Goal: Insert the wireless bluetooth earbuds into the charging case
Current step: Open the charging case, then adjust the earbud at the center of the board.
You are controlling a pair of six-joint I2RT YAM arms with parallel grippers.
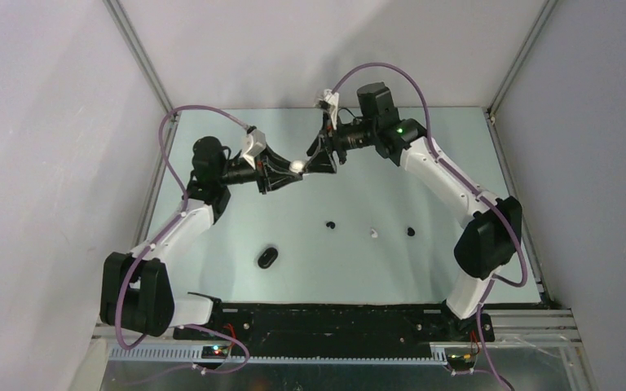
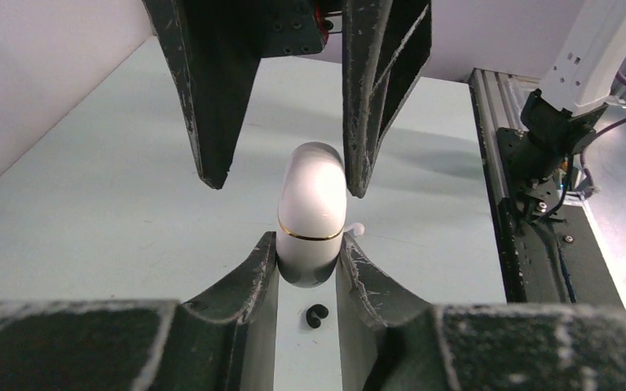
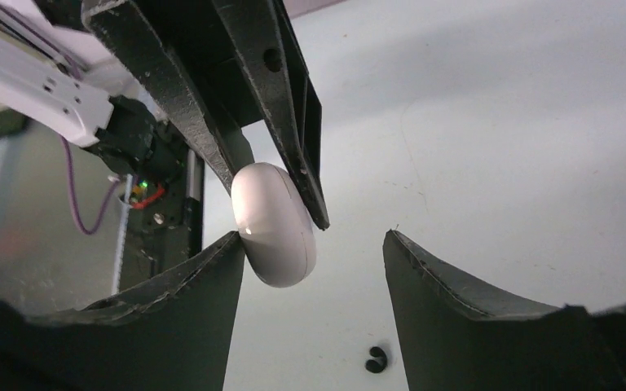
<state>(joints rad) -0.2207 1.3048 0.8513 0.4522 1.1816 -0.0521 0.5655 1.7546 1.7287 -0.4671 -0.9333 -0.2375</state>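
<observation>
My left gripper (image 1: 296, 167) is shut on a white pebble-shaped charging case (image 2: 311, 213) and holds it in the air over the far middle of the table. The case's lid is closed along a gold seam. My right gripper (image 1: 319, 159) faces it tip to tip and stands open, its fingers (image 2: 212, 98) on either side of the case's top. In the right wrist view the case (image 3: 273, 224) lies against one finger of the right gripper (image 3: 311, 236), with a wide gap to the other. On the table lie two black earbuds (image 1: 331, 223) (image 1: 411, 232) and a white earbud (image 1: 373, 234).
A black pebble-shaped case (image 1: 267, 258) lies on the table nearer the left arm. White walls enclose the table on three sides. A black rail (image 1: 334, 314) with both arm bases runs along the near edge.
</observation>
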